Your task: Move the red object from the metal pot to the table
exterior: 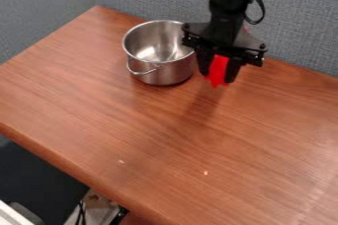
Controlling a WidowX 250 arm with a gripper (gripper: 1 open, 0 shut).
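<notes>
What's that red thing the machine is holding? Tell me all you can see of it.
The red object is a bright red, bar-like block that looks like plastic or painted wood. It hangs roughly upright, its top pinched between the black fingers of the gripper, which is shut on it. It is out of the metal pot, just to its right, with its lower end close over the table; whether it touches the wood I cannot tell.

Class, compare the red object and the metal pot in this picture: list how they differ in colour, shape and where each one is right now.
Colour: the red object is bright red; the metal pot is shiny silver.
Shape: the red object is a narrow bar standing on end; the metal pot is round and open-topped.
Place: the red object is gripped in the hand, outside the pot; the metal pot sits on the table, empty.
Both are over the table's far side.
</notes>
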